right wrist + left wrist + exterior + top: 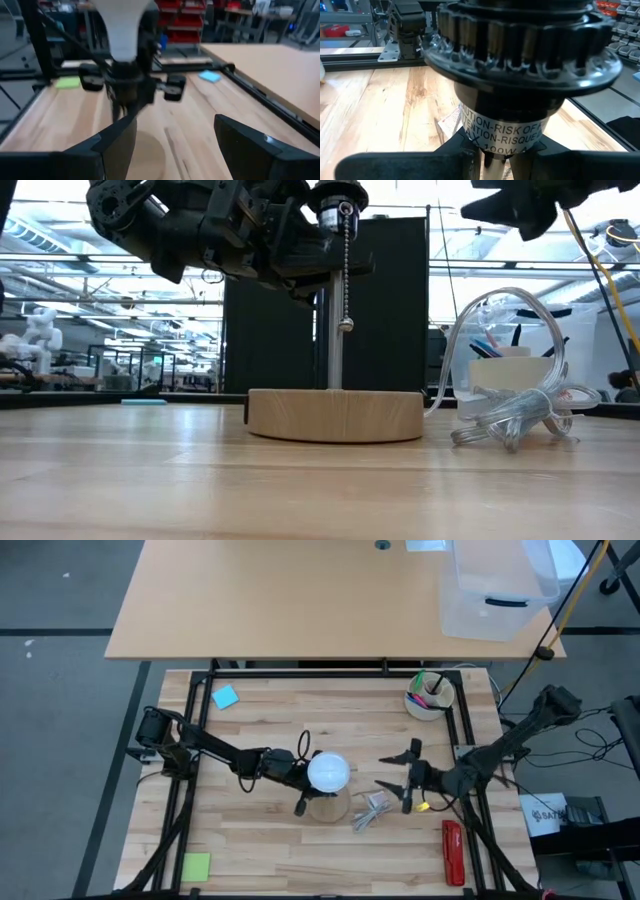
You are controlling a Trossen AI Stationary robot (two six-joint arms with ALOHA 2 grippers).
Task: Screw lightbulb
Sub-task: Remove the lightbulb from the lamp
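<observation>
The white lightbulb stands upright with its neck in the black socket at the top of the lamp's post. The post rises from a round wooden base. My left gripper reaches in from the table's left and is shut on the post just under the socket. My right gripper is open and empty to the right of the lamp, its fingers pointing toward the lamp. My left gripper pinches the post, just below the socket, between its two fingers. The fingers come level from the table's left and lie across the upright post. The lamp stands upright with its wooden base on the table.
A bundle of clear cable lies right of the wooden base, and a pull chain hangs from the socket. A red object lies front right, a white cup of pens back right. Blue and green notes lie left.
</observation>
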